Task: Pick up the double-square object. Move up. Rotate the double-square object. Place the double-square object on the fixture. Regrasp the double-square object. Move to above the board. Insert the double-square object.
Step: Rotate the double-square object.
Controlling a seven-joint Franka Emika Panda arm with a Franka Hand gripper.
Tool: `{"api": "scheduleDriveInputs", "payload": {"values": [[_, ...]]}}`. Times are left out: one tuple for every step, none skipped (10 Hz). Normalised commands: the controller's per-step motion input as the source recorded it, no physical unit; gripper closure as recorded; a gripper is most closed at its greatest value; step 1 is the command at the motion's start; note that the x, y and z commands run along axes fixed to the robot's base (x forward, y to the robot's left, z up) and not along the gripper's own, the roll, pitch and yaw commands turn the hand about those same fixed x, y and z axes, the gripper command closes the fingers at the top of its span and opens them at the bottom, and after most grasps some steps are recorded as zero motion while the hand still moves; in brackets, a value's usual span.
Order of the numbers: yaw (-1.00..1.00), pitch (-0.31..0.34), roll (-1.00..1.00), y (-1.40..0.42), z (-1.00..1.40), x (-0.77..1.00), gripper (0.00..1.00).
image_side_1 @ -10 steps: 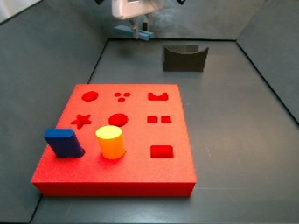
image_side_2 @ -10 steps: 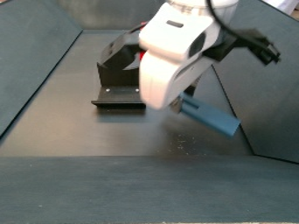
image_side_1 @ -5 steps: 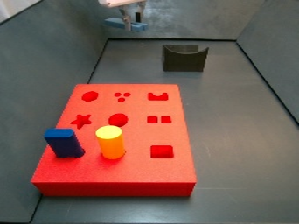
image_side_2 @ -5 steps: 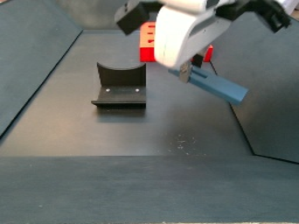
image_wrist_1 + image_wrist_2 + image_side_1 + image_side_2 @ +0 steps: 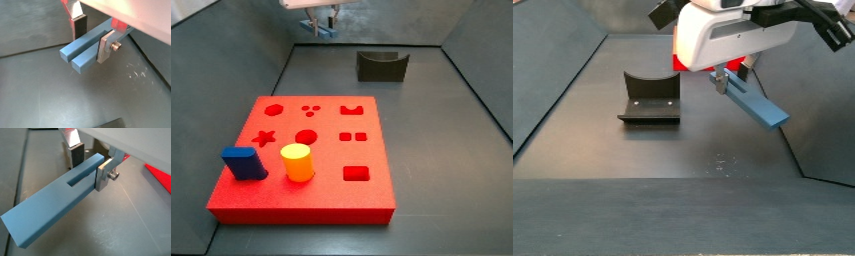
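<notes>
hand (image 5: 91, 37) – pinching bar (image 5: 57, 203) near its pronged end, high above the floor | bar tilts down in side view (image 5: 755, 102), clear for rotating | fixture (image 5: 649, 98) empty, well apart | board (image 5: 305, 160) untouched – step judged: lift done, rotation next

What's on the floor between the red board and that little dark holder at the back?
Nothing: in a side view, only bare grey floor lies between the board and the fixture. The gripper holds the double-square object up in the air, off to the side.
</notes>
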Motion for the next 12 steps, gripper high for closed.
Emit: {"api": "scheduleDriveInputs", "payload": {"values": [[-1.0,-0.004,-0.01,0.02,-0.03,0.04,1.0],[-1.0,-0.004,-0.01,0.02,-0.02,0.04,1.0],[-1.0,-0.004,-0.01,0.02,-0.02,0.04,1.0],[-1.0,-0.004,-0.01,0.02,-0.02,0.04,1.0],[-1.0,-0.004,-0.01,0.02,-0.02,0.04,1.0],[-1.0,-0.004,-0.01,0.02,-0.02,0.04,1.0],[-1.0,-0.004,-0.01,0.02,-0.02,0.04,1.0],[-1.0,-0.004,-0.01,0.02,-0.02,0.04,1.0],[-1.0,-0.004,-0.01,0.02,-0.02,0.04,1.0],[-1.0,-0.005,-0.01,0.02,-0.02,0.04,1.0],[-1.0,-0.005,-0.01,0.02,-0.02,0.04,1.0],[-1.0,-0.005,-0.01,0.02,-0.02,0.04,1.0]]}}
